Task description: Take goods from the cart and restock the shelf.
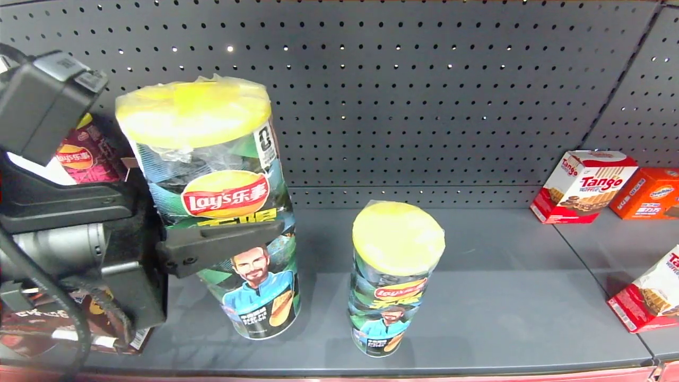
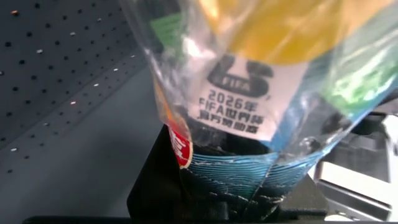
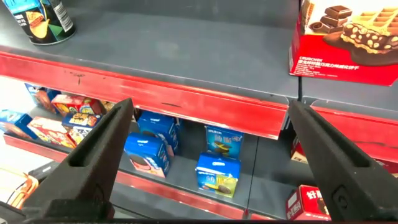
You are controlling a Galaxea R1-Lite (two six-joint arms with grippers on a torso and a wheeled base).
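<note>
In the head view the left hand (image 1: 249, 228) is clamped around the middle of a tall chip canister with a yellow plastic lid (image 1: 212, 175), printed green and blue and sleeved in loose clear film. One black finger (image 1: 223, 241) crosses its front; the other is hidden behind it. The canister looks tilted, its lid end left of its base, low over the grey metal shelf (image 1: 504, 297). Whether the base touches the shelf cannot be told.

To its right a second yellow-lidded canister (image 1: 395, 286) stands upright on the shelf, apart from the first. Behind both is a dark perforated back panel (image 1: 424, 106). Far right sit a red-and-white wafer box (image 1: 583, 185) and an orange box (image 1: 647, 193).

The left wrist view adds the close detail: crinkled film and a white label panel on the held canister (image 2: 249, 93).

The right wrist view adds the right hand (image 3: 211, 165), its two dark fingers spread wide apart and holding nothing. It is in front of the shelf's red front edge (image 3: 186, 93). Beneath that edge is a lower shelf carrying small blue boxes (image 3: 149, 152).
</note>
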